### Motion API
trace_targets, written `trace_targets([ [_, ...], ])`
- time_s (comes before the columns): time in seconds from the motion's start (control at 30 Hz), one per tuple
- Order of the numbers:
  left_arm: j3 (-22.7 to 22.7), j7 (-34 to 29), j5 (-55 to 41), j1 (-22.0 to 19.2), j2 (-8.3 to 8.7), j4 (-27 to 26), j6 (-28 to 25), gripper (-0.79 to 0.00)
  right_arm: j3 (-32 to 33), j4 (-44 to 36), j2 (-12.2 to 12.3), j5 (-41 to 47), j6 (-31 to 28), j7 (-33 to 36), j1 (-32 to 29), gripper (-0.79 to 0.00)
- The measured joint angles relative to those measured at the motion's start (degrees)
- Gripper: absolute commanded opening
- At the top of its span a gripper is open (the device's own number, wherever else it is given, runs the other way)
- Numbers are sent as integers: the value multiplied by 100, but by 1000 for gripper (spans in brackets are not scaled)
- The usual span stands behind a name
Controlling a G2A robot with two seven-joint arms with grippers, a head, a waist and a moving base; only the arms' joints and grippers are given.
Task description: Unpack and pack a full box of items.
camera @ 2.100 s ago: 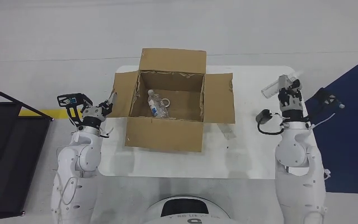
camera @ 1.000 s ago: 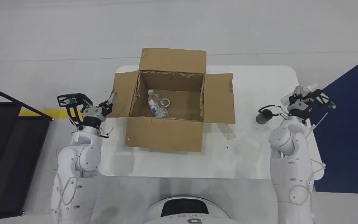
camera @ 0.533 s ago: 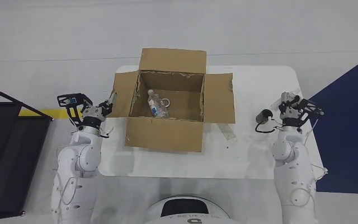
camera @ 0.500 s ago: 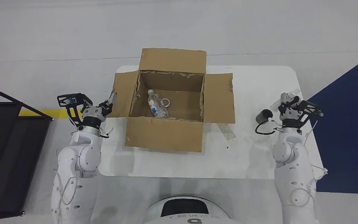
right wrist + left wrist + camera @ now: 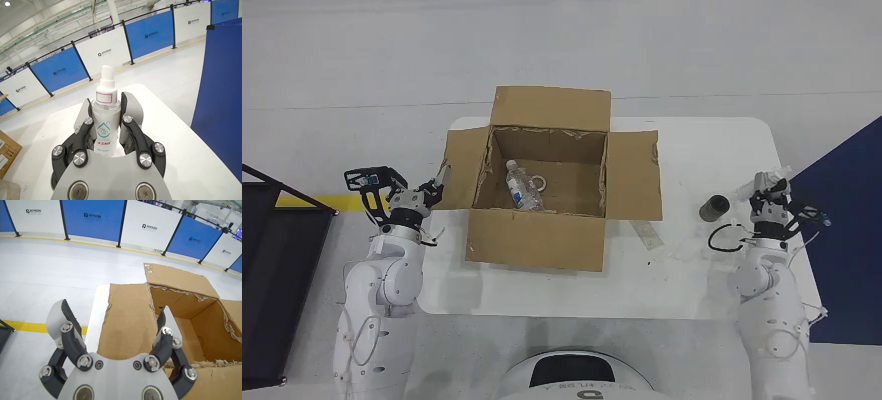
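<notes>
Clear plastic spray bottle (image 5: 105, 121), white pump head. My right fingers (image 5: 132, 109) are drawn in narrow on its upper body, one pad on each side. The bottle stands upright across the fingers, base down, pump head up. Position: well to the right of the box (image 5: 542, 240), down close to the surface (image 5: 692, 290), beyond the dark cylinder (image 5: 712, 210) that sits right of the box. Cannot tell whether the bottle touches the surface.

Left fingers (image 5: 56, 313): wide, nothing between them, just beside the box's left flap (image 5: 128, 317).

Inside the box: a water bottle (image 5: 522, 188) lying flat, with a small ring (image 5: 539, 182) next to it.

Handling, my estimate:
- Light; walls stiff enough to take a firm pinch without buckling.
- Smooth round body with a glossy label, so it is likely to roll or pivot between flat pads if the squeeze is slack.
- Any liquid inside will slosh and shift the weight on a fast swing.
- The pump head is the weak part and should not be held.
- Best hold is across the body below the shoulder, as now.
- Set it down base first.
</notes>
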Motion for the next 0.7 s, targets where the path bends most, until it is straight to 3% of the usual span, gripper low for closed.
trace_targets([
  [0.13, 0, 0, 0, 0, 0, 0, 0, 0, -20, -26, 25, -398, 274, -353, -62, -785],
  [0.27, 0, 0, 0, 0, 0, 0, 0, 0, -330, 372, 6, -1230, 953, -1221, 20, -785],
  [0.7, 0, 0, 0, 0, 0, 0, 0, 0, -444, 1807, 126, -1685, 961, -1605, 712, -785],
])
